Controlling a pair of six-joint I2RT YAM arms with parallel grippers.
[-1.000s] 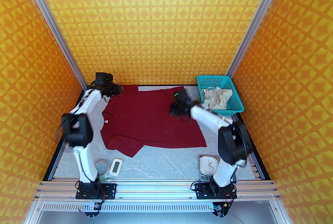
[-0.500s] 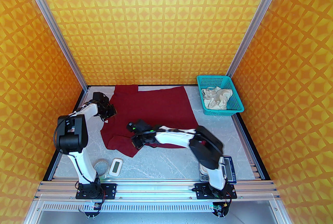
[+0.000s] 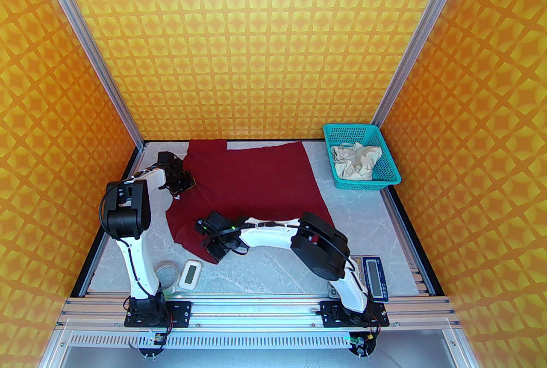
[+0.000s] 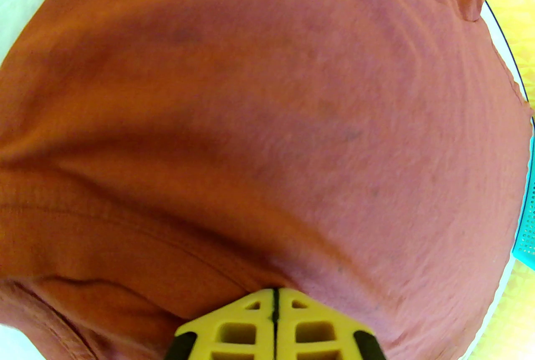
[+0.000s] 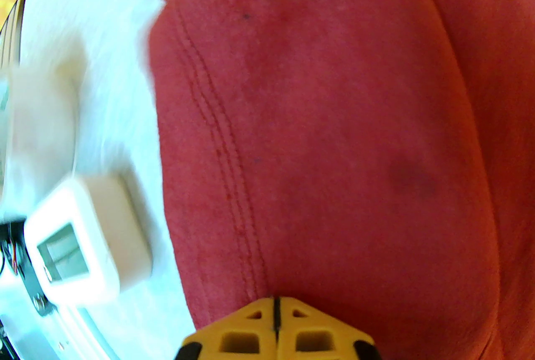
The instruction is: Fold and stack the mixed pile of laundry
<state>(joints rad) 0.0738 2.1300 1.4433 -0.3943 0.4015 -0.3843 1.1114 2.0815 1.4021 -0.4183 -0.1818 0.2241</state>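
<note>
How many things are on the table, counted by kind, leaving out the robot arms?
Garments: 2, the dark red shirt and the cream shorts
Baskets: 1, the teal basket that holds the shorts
Tape roll: 1
Electronic devices: 2, the white display unit and the scale
Clock: 1
Total: 7

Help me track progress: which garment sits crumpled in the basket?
The cream shorts, bunched inside the teal basket; the red shirt lies spread on the table.
</note>
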